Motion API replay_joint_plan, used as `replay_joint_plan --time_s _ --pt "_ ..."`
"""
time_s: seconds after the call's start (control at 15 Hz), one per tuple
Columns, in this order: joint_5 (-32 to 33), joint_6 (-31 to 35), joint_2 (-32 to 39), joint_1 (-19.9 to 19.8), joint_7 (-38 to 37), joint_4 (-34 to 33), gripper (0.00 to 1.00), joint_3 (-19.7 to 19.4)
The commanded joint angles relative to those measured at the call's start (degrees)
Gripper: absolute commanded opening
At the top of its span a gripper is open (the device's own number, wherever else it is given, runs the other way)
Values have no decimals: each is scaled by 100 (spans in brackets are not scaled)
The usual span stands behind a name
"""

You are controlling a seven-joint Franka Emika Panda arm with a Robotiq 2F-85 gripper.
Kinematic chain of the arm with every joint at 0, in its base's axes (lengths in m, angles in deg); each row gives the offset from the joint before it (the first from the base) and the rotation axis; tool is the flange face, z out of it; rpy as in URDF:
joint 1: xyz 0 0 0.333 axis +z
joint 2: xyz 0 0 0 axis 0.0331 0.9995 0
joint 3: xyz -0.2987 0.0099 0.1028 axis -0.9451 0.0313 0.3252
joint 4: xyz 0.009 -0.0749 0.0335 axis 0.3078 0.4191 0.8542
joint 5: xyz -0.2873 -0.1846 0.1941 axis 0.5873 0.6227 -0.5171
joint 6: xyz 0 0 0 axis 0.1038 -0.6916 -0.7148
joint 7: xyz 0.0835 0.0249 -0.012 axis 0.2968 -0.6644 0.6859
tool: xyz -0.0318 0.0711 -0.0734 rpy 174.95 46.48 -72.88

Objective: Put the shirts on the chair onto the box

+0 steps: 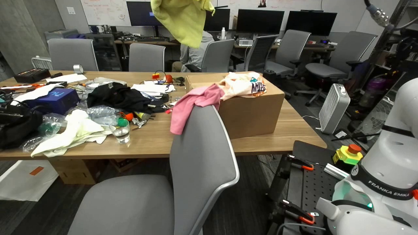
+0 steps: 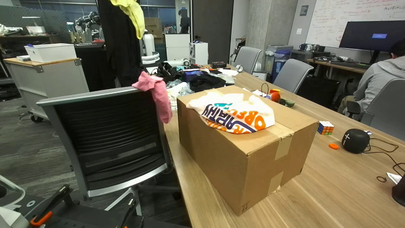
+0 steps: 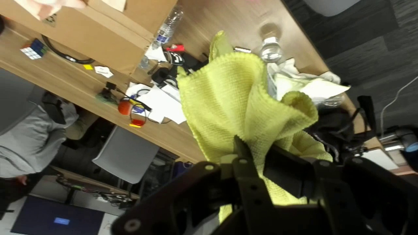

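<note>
My gripper [image 3: 256, 148] is shut on a yellow cloth [image 3: 225, 98], pinched between its fingers. In both exterior views the yellow cloth [image 1: 183, 23] [image 2: 134, 15] hangs high at the top edge, above table height, and the gripper is out of frame. A pink cloth [image 1: 192, 101] [image 2: 156, 91] drapes over the top corner of the grey chair's backrest [image 1: 205, 143] [image 2: 110, 126]. The closed cardboard box [image 1: 251, 114] [image 2: 215, 152] stands on the table. A white shirt with orange and blue letters [image 1: 243, 86] [image 2: 234, 114] lies crumpled on its top.
The wooden table [image 1: 150, 143] holds a glass of water [image 1: 121, 133], a pale cloth [image 1: 70, 135], a black cloth [image 1: 117, 98], a blue box [image 1: 55, 99] and other clutter. A black speaker [image 2: 356, 141] stands beyond the box. A person [image 2: 379, 79] sits behind the table.
</note>
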Motion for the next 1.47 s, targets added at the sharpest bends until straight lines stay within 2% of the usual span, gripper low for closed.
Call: replay_joint_plan --time_s 0.0,0.2,0.6,0.87,1.13,1.2,1.27,1.4 --pt "338 -204 106 -390 -384 -257 3 -205" --pt "703 -262 63 -728 -697 -248 3 -430" --pt "1938 -356 28 -1313 -1810 -215 3 -701" --pt "2804 -730 -19 -1418 -2616 -166 3 -871" --pt "3418 -1250 48 -1302 -3258 -195 5 -1041" --pt "3462 -1364 63 -1248 -3295 -200 39 -1079" --pt "3508 -1455 83 -1199 -3317 -209 40 -1100" --pt "3526 -1607 90 -1100 -3274 -179 53 -1127"
